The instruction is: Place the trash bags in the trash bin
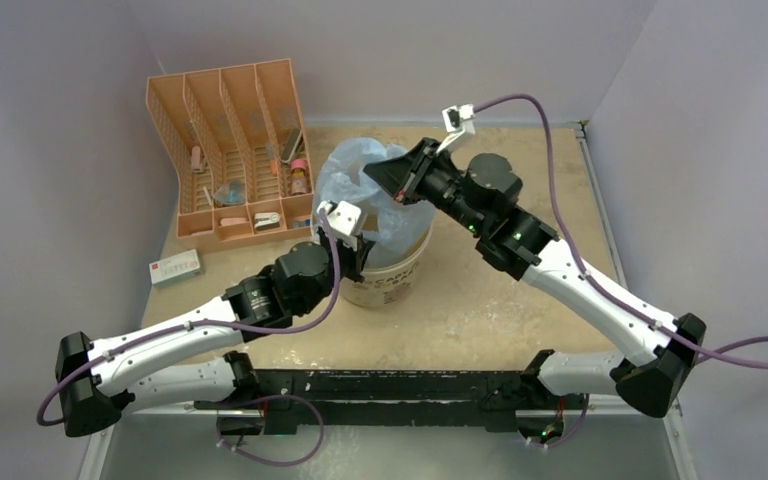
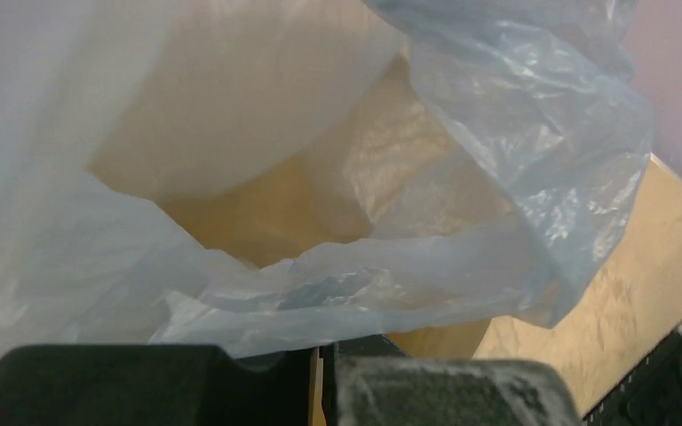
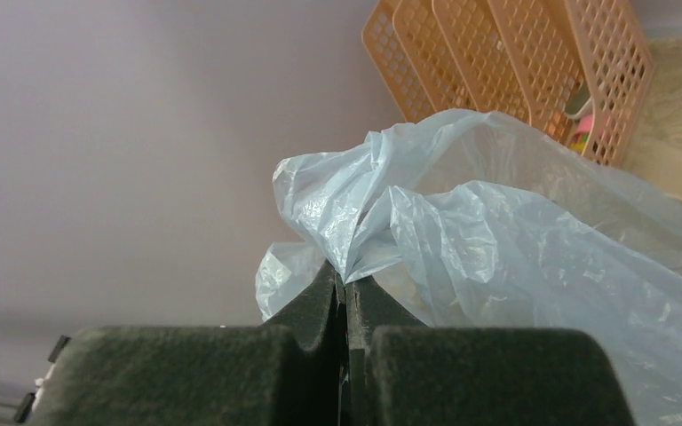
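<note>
While the trash bag point(image 1: 355, 170) sits draped in the trash bin point(image 1: 392, 280), bulging out at 11 o'clock, right gripper point(image 3: 344, 282) pinches its rim at 1 o'clock and left gripper point(image 2: 320, 355) is shut beneath the loose edge at 9 o'clock

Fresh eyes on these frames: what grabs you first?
The light-blue plastic bag billows out of the cream bucket at table centre, its upper edge pinched in the right gripper. The left gripper sits at the bucket's near-left rim, and an orange organizer rack stands at the back left.
</note>
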